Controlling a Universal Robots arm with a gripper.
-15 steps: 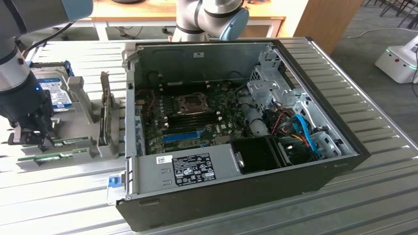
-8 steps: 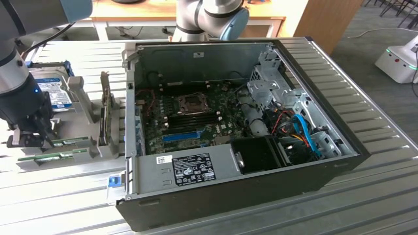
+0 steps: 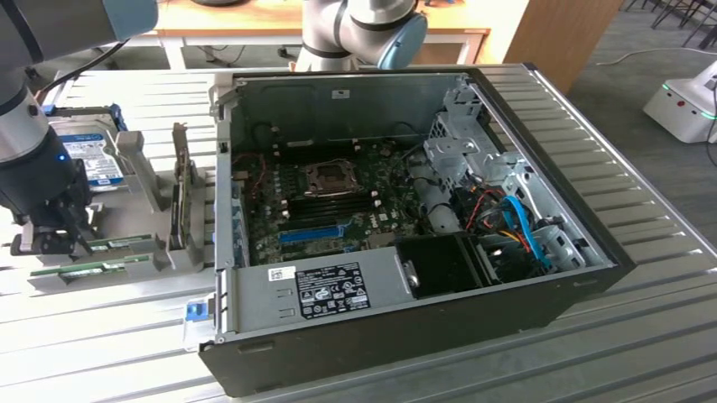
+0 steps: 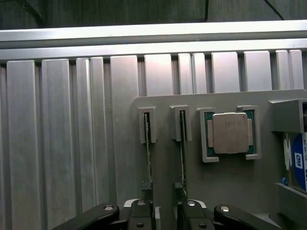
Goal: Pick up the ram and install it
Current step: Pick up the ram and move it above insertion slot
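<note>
Ram is not yet picked up. It stands on edge in a slot of the grey holder, with a second stick alike in the slot just beside it.

The end effector hangs low over the near ends of the two sticks with its jaws apart and nothing between them. One fingertip is close to each stick, and I cannot tell which stick it is lined up on.

Further along the holder a CPU sits in its pocket, and a drive is at the edge. The holder lies on the ribbed metal surface.

In the exterior view the open case is right beside the holder, to the exterior view's right. Its black memory slots look unfilled. So I judge the grasp, the carry and the seating are all left to do.
</note>
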